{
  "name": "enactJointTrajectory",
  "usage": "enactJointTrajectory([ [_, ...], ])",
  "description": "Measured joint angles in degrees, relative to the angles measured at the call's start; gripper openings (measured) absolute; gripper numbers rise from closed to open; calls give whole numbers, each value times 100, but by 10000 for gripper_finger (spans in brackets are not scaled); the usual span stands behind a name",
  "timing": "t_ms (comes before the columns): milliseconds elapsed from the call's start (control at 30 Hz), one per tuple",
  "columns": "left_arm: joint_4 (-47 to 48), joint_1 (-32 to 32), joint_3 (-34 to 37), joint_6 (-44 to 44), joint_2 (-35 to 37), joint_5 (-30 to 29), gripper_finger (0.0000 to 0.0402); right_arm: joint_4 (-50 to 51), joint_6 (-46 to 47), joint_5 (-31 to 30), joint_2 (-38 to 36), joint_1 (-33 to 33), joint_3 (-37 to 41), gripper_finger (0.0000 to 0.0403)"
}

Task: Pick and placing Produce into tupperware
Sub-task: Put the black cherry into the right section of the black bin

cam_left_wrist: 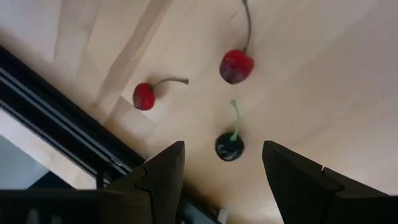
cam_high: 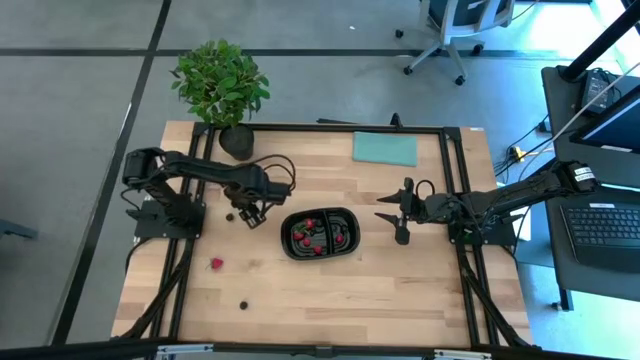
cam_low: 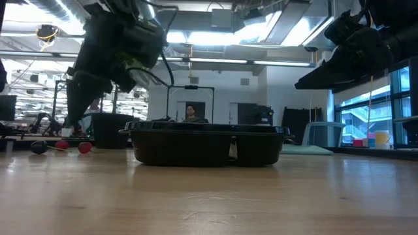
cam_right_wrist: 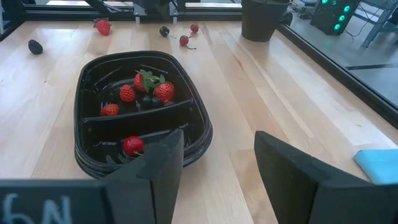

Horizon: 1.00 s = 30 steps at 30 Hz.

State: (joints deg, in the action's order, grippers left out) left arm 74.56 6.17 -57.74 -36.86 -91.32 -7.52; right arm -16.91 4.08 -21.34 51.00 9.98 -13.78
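Dark cherry (cam_left_wrist: 229, 147) below open fingers (cam_left_wrist: 160, 171)

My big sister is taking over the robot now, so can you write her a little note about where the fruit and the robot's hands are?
Left tool: open, over the table left of the black tray, a dark cherry below its fingers, not gripped yet.
Right tool: open, empty, waiting just right of the tray.
Done: several red strawberries and some dark berries lie in one compartment, one red piece in the other.
Left: the dark cherry, two red cherries beside it, a red piece and a dark berry farther out on the wood.
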Motion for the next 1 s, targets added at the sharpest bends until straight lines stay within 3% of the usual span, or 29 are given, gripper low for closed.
enactJointTrajectory([
  [267,-361,75,785,58,-1,503,208,45,15,0,0,-2,2,200],
  [533,-1198,74,1397,59,-1,611,208,52,13,-2,0,0,2,200],
  [1000,-1447,73,1574,118,18,756,193,50,26,-1,0,-2,2,200],
])
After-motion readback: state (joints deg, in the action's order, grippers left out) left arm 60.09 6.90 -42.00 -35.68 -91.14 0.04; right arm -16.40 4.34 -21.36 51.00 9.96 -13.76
